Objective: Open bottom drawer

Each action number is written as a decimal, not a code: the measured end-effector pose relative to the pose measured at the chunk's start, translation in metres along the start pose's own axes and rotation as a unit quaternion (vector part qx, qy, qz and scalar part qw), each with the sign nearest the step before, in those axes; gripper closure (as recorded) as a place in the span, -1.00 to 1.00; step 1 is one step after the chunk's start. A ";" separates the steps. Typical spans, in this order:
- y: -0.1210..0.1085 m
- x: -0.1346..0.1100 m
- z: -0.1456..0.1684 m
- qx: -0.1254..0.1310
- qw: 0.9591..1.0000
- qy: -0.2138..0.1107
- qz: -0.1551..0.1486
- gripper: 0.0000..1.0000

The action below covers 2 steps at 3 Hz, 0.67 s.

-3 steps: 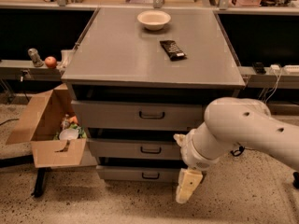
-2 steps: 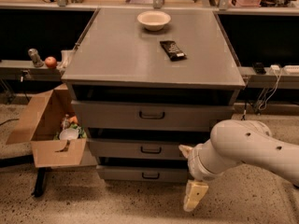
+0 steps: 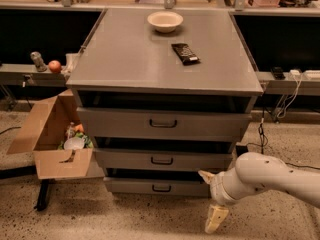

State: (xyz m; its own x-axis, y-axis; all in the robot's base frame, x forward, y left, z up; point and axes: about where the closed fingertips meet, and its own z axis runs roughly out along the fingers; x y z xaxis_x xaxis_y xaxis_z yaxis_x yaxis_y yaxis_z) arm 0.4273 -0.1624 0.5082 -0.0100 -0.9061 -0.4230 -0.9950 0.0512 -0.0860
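Note:
The bottom drawer [image 3: 135, 186] is the narrowest grey front of three, low on the grey cabinet, with a small dark loop handle [image 3: 161, 188] at its centre. It sits pushed in under the middle drawer [image 3: 200, 160]. My gripper [image 3: 210, 197] is on the white arm coming in from the right, just above the floor. It is in front of the bottom drawer's right end and well to the right of the handle. Its two cream fingers [image 3: 216, 219] are spread apart and hold nothing.
The top drawer [image 3: 125, 123] is the widest. A white bowl [image 3: 165, 20] and a dark packet [image 3: 185, 53] lie on the cabinet top. An open cardboard box [image 3: 52, 134] of items stands on the floor at left. Cables [image 3: 280, 106] hang at right.
The arm has drawn back to the right and lower; the gripper has shifted from the drawer fronts' middle-right to beside the bottom drawer's right end. The drawers have not moved.

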 end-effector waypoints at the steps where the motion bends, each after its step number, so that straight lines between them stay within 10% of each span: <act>1: -0.016 0.028 0.046 -0.018 0.999 -0.044 0.021 -1.00; 2: -0.015 0.037 0.076 -0.034 0.997 -0.064 0.035 -1.00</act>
State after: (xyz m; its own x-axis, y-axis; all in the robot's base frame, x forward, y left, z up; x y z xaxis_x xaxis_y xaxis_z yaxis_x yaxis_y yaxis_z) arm 0.4493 -0.1643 0.4252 -0.0703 -0.8398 -0.5383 -0.9968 0.0795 0.0061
